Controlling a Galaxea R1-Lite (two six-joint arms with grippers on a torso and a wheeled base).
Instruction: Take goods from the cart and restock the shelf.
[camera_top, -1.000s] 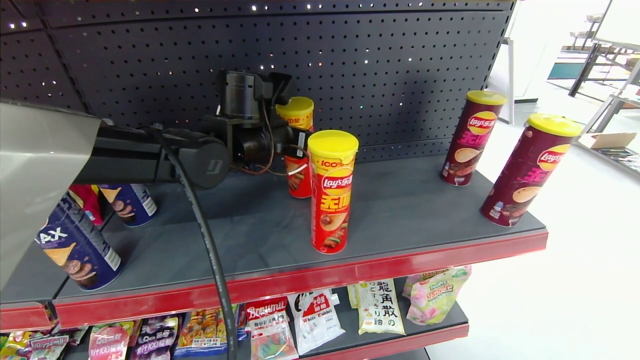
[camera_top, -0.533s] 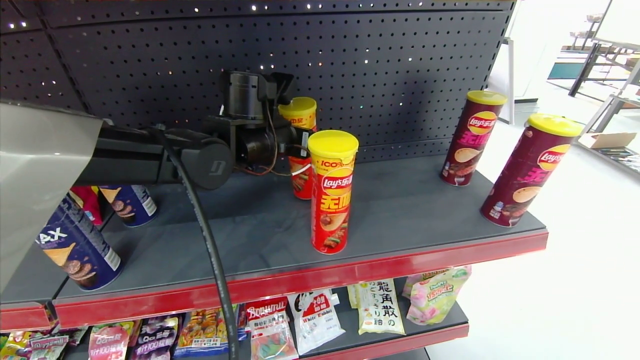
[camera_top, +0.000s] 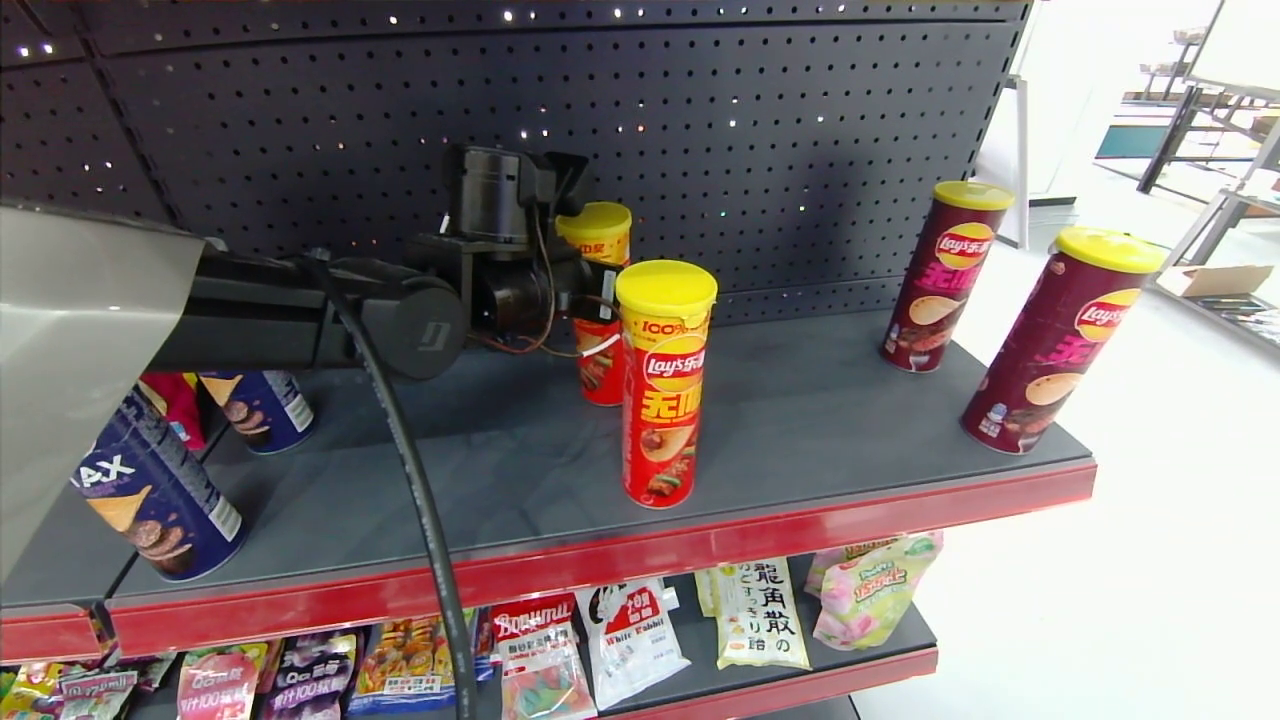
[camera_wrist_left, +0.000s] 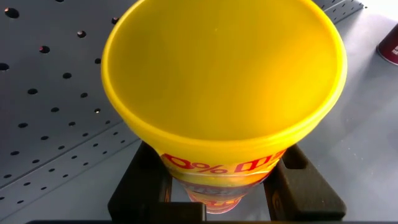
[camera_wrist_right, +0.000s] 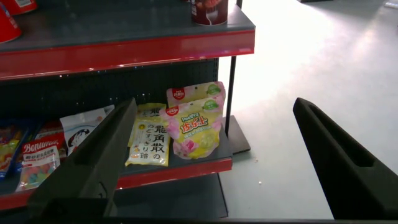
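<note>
Placement underway: pinching the held can (camera_top: 597, 225) at mid-body in left gripper (camera_wrist_left: 219, 198), long axis upright, low at the shelf (camera_top: 800, 420) rear, eleven o'clock from front can (camera_top: 665, 380); holding right gripper (camera_wrist_right: 213, 109) spread, empty, well apart.

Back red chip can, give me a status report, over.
Left gripper shut on back red can, upright near the pegboard. Right gripper open, empty, by lower shelf. Front red can stands close before it.
</note>
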